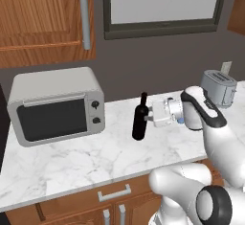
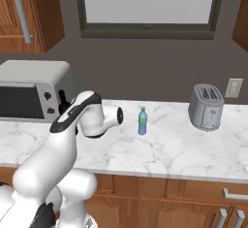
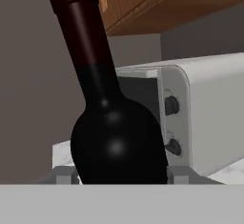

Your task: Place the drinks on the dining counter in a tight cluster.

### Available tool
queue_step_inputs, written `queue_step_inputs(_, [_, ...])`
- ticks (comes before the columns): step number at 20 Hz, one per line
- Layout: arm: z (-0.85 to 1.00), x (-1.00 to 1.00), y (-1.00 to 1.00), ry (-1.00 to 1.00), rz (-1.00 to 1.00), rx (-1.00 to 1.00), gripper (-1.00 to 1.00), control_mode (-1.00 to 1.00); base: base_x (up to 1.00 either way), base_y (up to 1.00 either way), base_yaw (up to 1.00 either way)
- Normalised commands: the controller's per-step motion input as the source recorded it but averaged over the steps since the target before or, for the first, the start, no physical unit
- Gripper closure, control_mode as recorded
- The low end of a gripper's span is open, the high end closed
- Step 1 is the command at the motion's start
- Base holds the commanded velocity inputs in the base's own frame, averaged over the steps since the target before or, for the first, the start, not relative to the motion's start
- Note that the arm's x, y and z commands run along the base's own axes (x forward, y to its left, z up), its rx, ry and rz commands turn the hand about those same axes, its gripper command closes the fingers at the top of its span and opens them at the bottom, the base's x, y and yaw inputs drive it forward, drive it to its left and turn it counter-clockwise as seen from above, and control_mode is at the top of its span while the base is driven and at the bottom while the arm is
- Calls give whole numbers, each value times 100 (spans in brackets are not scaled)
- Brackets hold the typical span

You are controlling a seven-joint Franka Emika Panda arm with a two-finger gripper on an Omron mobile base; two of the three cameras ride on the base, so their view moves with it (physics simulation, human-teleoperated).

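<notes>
Risk: tall black glass wine bottle is standing upright on the white marble surface beside the grey microwave; top-heavy, it could be tipping if squeezed off-centre or lifted abruptly. Gripper is reaching it side-on, fingers bracketing its body; actual clamping cannot be told.

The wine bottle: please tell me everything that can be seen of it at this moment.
The wine bottle is tall, glossy and black, with a round body, a narrow neck and a dark reddish top. It stands upright on the white marble counter, right of the microwave. The gripper reaches it sideways; in the hand view its fingertips sit on either side of the upper body, the jaws closed around it. Whether it is lifted cannot be told.
</notes>
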Motion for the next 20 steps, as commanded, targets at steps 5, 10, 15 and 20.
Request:
queue_step_inputs(5, [62, -39, -10, 0, 1, 0, 100, -100, 0, 0, 0])
queue_step_inputs(10, [38, -55, 0, -6, 1, 0, 100, -100, 0, 0, 0])
queue_step_inputs(15, [35, -57, -2, -7, 0, 0, 100, -100, 0, 0, 0])
queue_step_inputs(20, [34, -55, -11, -5, 0, 0, 100, -100, 0, 0, 0])
